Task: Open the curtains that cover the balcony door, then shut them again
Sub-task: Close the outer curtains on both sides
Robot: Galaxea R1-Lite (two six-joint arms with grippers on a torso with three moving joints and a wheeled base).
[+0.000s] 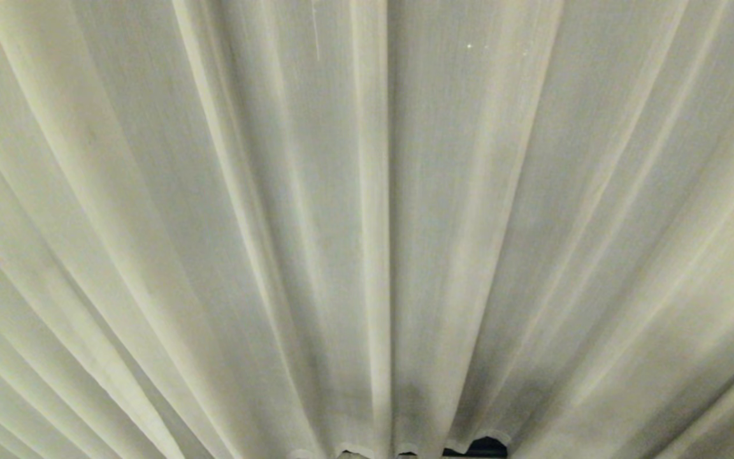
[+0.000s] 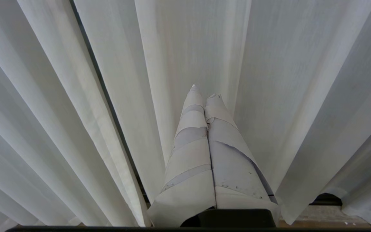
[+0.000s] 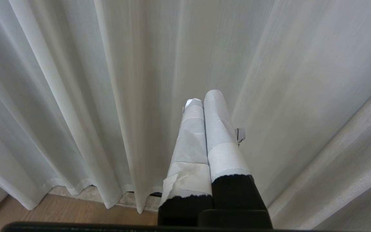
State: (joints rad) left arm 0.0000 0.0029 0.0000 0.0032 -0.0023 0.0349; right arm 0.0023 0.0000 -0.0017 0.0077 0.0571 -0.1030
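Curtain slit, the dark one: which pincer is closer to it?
Left, it seems. The left pincer points at curtain just beside the slit; the right pincer faces curtain with no slit in its view.

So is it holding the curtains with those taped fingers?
No. Both the left gripper and right gripper are shut on nothing, short of the curtains.

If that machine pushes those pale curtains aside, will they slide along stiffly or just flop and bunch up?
Probably flop: the curtains hang in long, soft pleats, so a push would likely bunch the folds. The thin, finely woven cloth looks light, so it should move easily. The hem hangs loose at the wooden floor, so the bottom may trail behind.
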